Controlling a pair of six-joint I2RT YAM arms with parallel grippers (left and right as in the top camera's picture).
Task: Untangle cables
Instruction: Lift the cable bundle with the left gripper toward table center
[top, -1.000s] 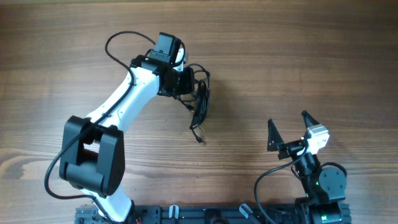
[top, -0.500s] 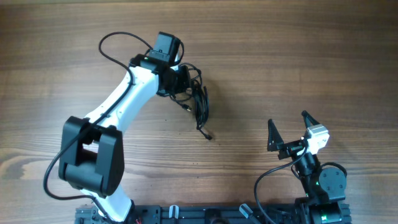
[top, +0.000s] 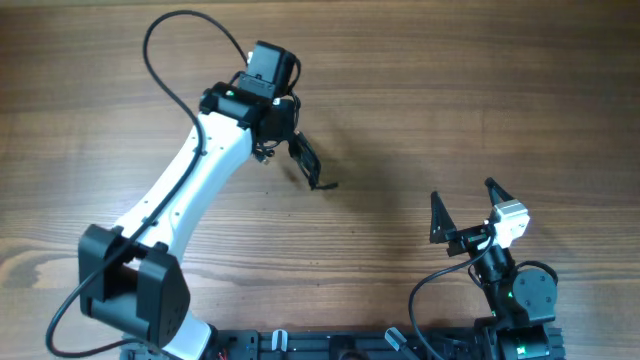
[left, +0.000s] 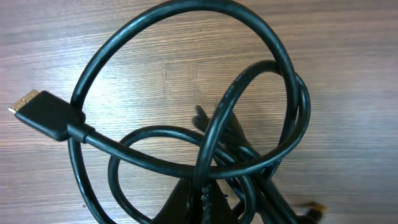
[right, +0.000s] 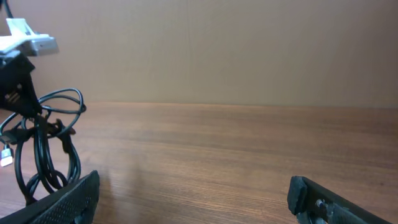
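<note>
Item 1, my left gripper (top: 283, 130): fingers pressed together on the cables (top: 308, 165); it is well apart from my right gripper (top: 462, 190), ahead of it and to its left.
Item 2, cables: thin black cords, looped and crossing one another, hanging in a bunch below that grip (one gold-tipped black plug (left: 45, 115) sticks out sideways). I cannot tell whether the lowest loops touch the table (top: 480, 80).
Item 3, my right gripper: fingers spread wide, holding nothing.

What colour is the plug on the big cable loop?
Black plug with a pale golden metal tip; clearest in the left wrist view.
</note>
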